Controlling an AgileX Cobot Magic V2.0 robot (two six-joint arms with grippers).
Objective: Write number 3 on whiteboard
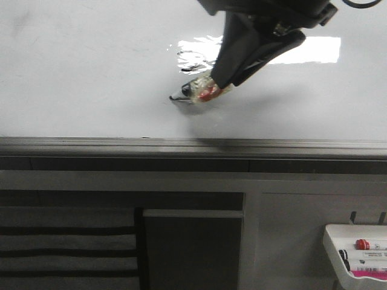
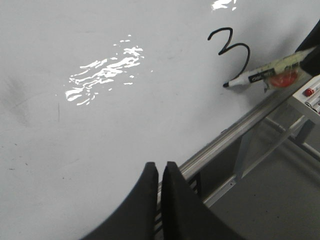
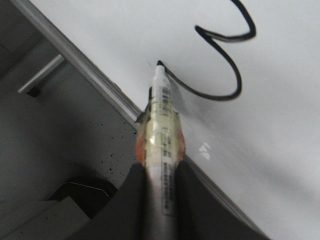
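The whiteboard (image 1: 91, 72) fills the upper front view. A black number 3 (image 2: 220, 51) is drawn on it, and it also shows in the right wrist view (image 3: 240, 80). In the front view it is mostly lost in glare behind the right gripper. My right gripper (image 1: 222, 83) is shut on a tape-wrapped marker (image 3: 162, 130) with an orange band. The marker's black tip sits at the end of the 3's lower loop, near the board's rail. My left gripper (image 2: 160, 167) is shut and empty over the board's edge, well away from the 3.
A grey metal rail (image 1: 193, 147) runs along the whiteboard's near edge, with a grey frame below. A small white tray (image 1: 357, 257) with spare markers hangs at the lower right, and it also shows in the left wrist view (image 2: 312, 97).
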